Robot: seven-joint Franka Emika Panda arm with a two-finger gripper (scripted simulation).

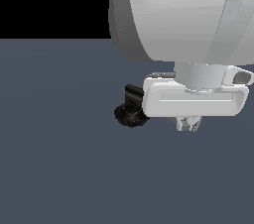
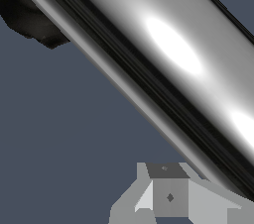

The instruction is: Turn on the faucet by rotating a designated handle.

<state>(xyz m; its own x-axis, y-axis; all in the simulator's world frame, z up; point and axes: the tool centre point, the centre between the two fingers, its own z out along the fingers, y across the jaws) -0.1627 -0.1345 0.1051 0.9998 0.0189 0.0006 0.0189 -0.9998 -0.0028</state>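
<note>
In the exterior view the faucet's round black ribbed base (image 1: 131,116) stands on the floor with its black elbow (image 1: 134,94) on top. My white hand covers the handle there. My gripper (image 1: 188,125) hangs just to the exterior view's right of the base, its fingers close together and holding nothing. In the wrist view the handle (image 2: 173,49) is a shiny silver-grey bar that crosses the picture diagonally, very close to the camera. It passes right beside my gripper (image 2: 188,199), not between the fingers. A black piece of the faucet (image 2: 30,20) shows at one end of the bar.
The faucet stands on a flat dark blue-grey floor (image 1: 59,158). The large white arm link (image 1: 183,15) fills the upper part of the exterior view above the hand. Nothing else shows.
</note>
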